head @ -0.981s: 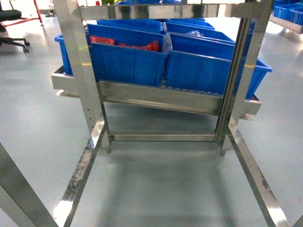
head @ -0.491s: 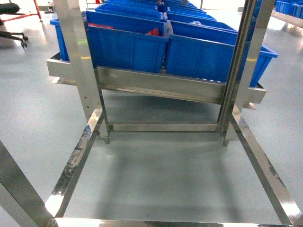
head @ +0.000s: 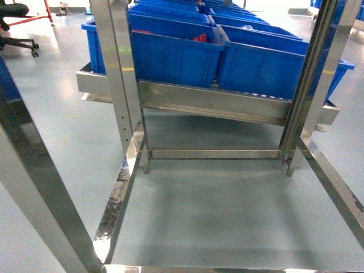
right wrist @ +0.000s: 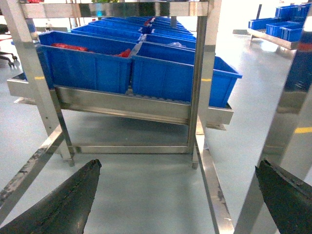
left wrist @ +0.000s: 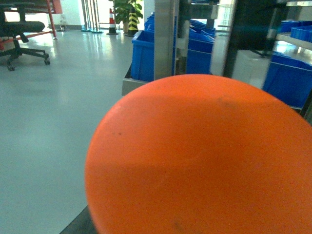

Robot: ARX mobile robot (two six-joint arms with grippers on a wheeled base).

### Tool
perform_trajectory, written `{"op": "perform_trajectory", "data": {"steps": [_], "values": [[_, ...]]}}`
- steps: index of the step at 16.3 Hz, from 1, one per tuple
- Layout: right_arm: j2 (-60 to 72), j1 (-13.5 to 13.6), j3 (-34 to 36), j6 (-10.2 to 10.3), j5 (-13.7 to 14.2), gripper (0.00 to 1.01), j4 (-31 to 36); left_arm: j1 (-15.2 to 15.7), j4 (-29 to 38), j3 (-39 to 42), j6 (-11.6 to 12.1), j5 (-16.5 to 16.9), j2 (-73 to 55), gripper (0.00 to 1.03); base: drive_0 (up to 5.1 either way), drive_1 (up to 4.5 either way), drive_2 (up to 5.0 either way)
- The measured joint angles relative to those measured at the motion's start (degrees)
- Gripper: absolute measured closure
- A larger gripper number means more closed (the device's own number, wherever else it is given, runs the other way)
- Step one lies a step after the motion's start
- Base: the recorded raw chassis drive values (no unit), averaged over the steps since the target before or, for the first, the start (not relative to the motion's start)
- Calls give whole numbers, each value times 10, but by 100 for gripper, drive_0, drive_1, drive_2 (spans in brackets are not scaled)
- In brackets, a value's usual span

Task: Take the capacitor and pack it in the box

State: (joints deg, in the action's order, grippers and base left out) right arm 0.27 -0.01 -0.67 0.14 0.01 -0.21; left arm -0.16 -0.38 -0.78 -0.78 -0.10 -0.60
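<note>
Two rows of blue bins (head: 176, 54) fill my head view, sitting on a sloped steel rack (head: 210, 102) whose uprights and floor rails frame the grey floor (head: 227, 205) below the bins. One bin on the near left of the rack holds something red (head: 200, 38). No arm or pincer shows in this view, and the pink box is not visible in any of the views.

From the left wrist, the orange rounded capacitor (left wrist: 204, 156) blocks most of the picture, held in the left pincer. Behind it I make out the rack's steel upright (left wrist: 165, 39), blue bins and an office chair (left wrist: 22, 34) far off on the left.

From the right wrist, both dark fingers (right wrist: 63, 200) of the right pincer (right wrist: 175, 195) sit at opposite lower corners, spread wide with nothing between them. Beyond them stands the rack with its blue bins.
</note>
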Motion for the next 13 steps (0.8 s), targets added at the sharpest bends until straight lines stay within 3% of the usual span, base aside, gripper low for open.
{"op": "perform_trajectory", "data": {"steps": [13], "values": [[0,0,0,0,0,3,-3,0,1,0,0,1,0,59,-497,249,249]]}}
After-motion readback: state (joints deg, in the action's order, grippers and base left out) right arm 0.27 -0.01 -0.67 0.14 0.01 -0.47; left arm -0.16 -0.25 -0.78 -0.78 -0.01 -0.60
